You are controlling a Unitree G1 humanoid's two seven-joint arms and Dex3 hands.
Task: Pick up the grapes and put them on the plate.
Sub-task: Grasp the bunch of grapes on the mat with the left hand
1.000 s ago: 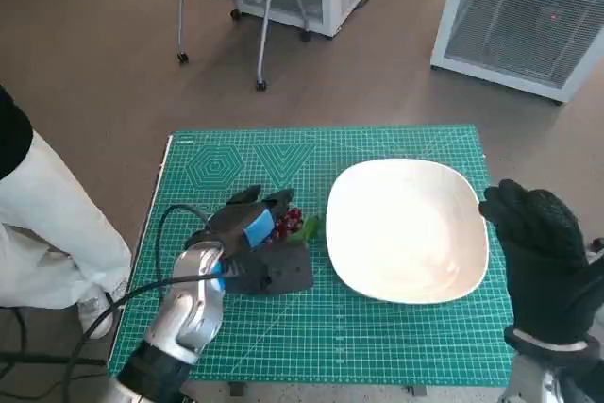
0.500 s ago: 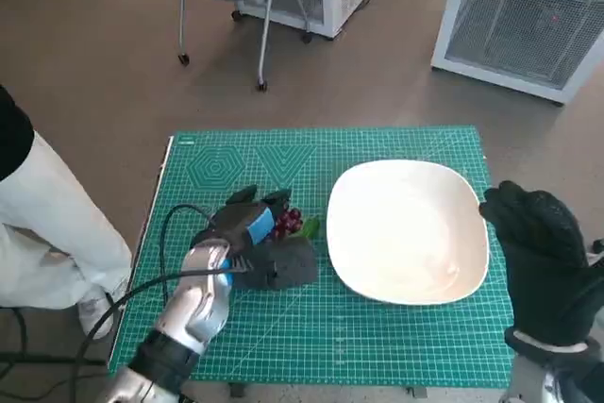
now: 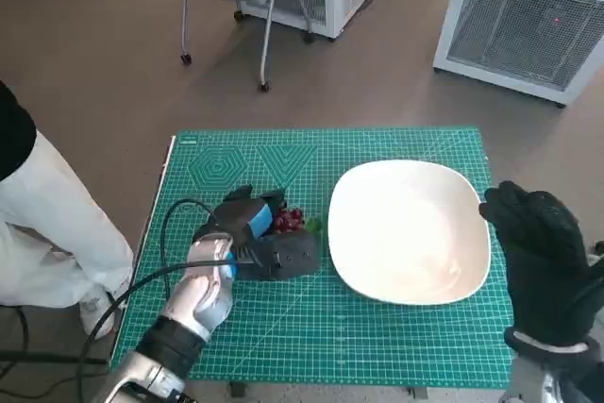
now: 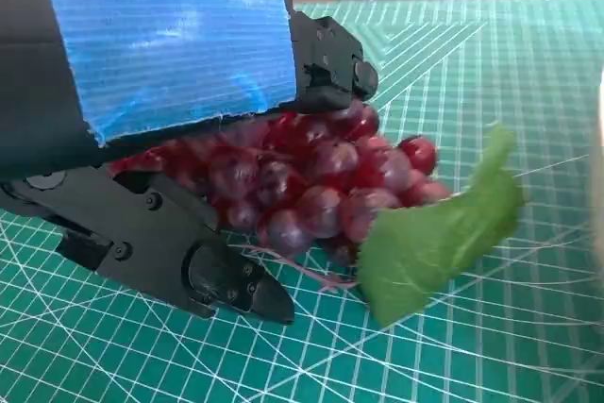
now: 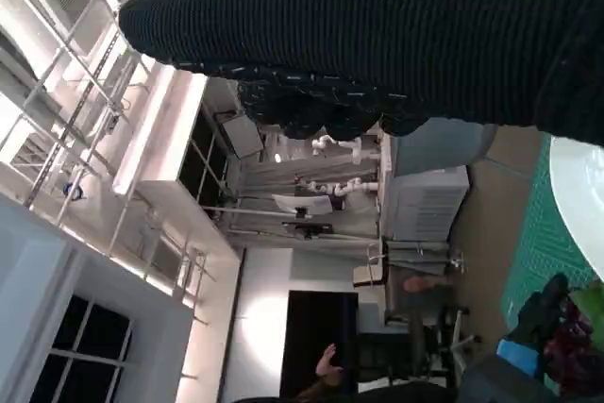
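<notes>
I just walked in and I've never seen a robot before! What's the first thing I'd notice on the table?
Probably the big white plate on the right half of the green mat, with nothing on it. Just to its left, the left robot hand, black with bright blue tape, is open around a bunch of red grapes with a green leaf sticking out. The gloved right robot hand hovers at the mat's right edge, holding nothing.
</notes>
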